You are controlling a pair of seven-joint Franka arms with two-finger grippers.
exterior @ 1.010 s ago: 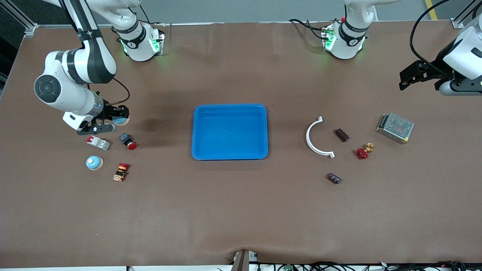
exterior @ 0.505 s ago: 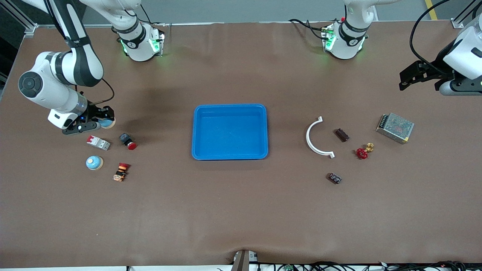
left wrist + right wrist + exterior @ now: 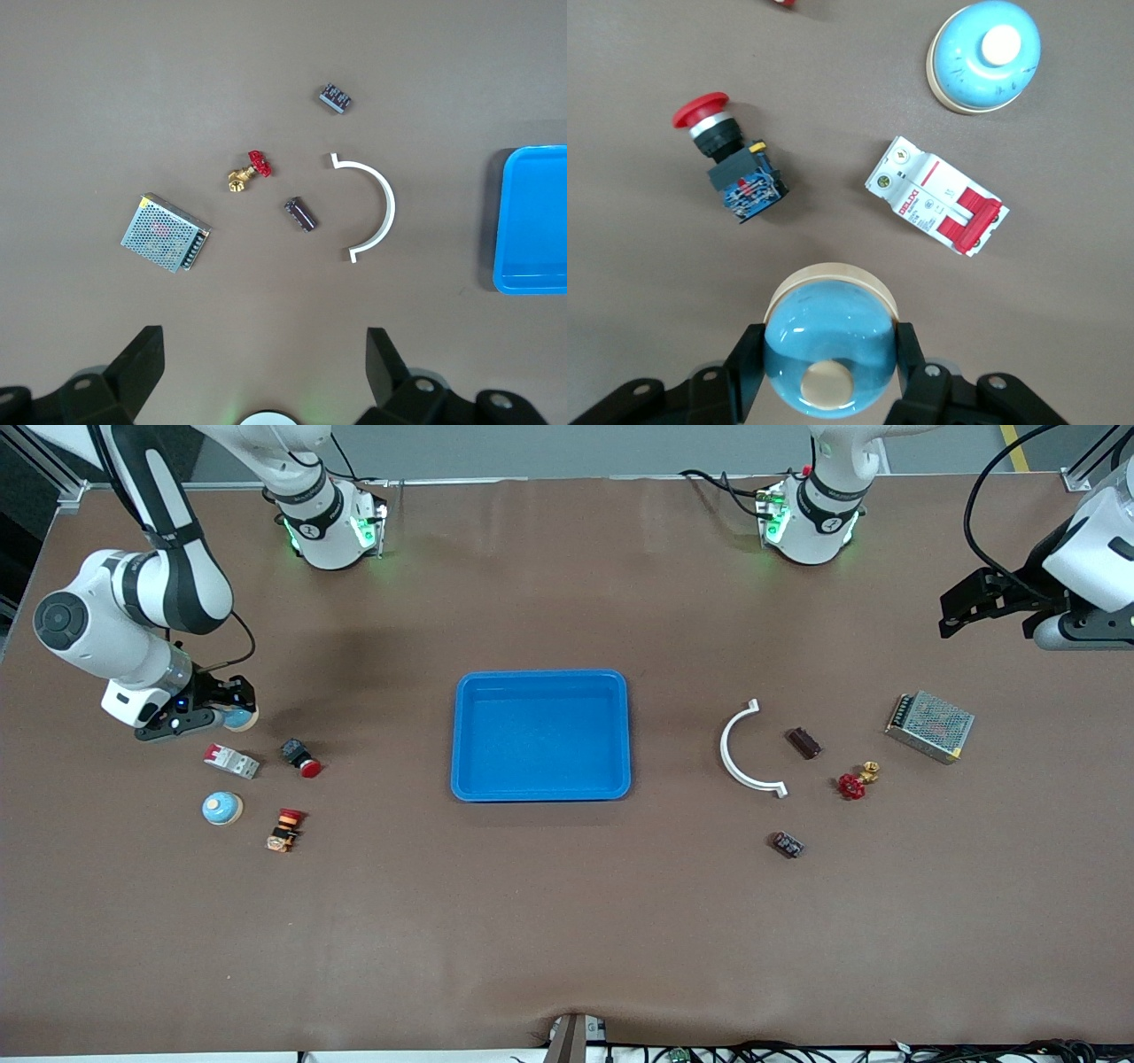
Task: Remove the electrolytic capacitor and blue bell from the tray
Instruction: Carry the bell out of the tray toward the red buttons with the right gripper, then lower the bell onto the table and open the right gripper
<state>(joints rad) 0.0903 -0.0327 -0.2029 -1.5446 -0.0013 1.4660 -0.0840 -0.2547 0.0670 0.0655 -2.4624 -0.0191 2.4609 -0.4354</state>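
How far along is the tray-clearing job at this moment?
The tray already holds nothing, so both removals look done. A capacitor lies on the table toward the left arm's end. The right claw is shut on the blue bell, over the table beside the breaker; setting it down is what's left. The left claw waits open, above the table.

Bright blue tray (image 3: 540,735), blue cream-based bell (image 3: 829,349), perhaps dark brown capacitor (image 3: 300,214).
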